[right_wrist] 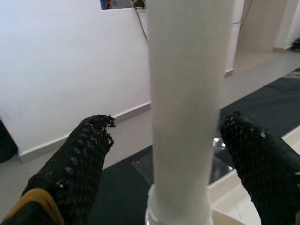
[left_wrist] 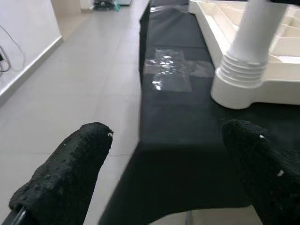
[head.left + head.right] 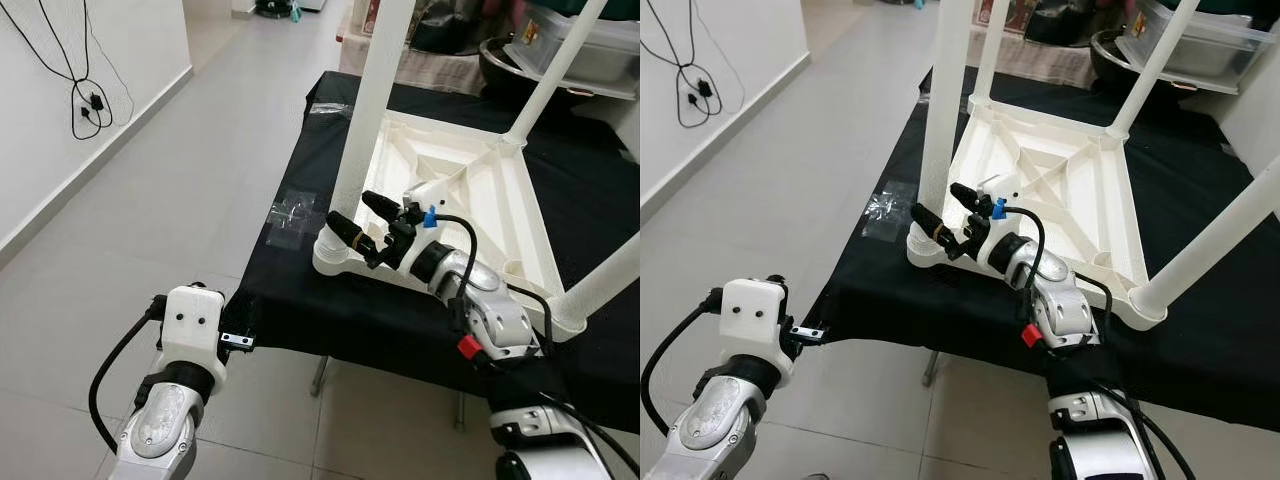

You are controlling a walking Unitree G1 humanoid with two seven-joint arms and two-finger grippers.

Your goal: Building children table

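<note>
A white plastic children's table (image 3: 470, 190) lies upside down on a bench draped in black cloth (image 3: 300, 300). Four legs stand up from it: a near-left leg (image 3: 370, 110), a far-left leg (image 3: 555, 75), a far-right leg and a near-right leg (image 3: 605, 285). My right gripper (image 3: 360, 220) is open at the bottom of the near-left leg. In the right wrist view that leg (image 1: 187, 93) stands between the fingers (image 1: 75, 173) with a gap on each side. My left gripper (image 2: 164, 173) is open and holds nothing, low by the bench's near-left corner, facing the leg's ribbed base (image 2: 243, 79).
A piece of clear plastic film (image 3: 290, 215) lies on the cloth left of the leg. Grey tiled floor (image 3: 150, 220) stretches to the left, with a black cable (image 3: 88, 100) hanging on the white wall. Bins and a bowl (image 3: 590, 50) stand behind the bench.
</note>
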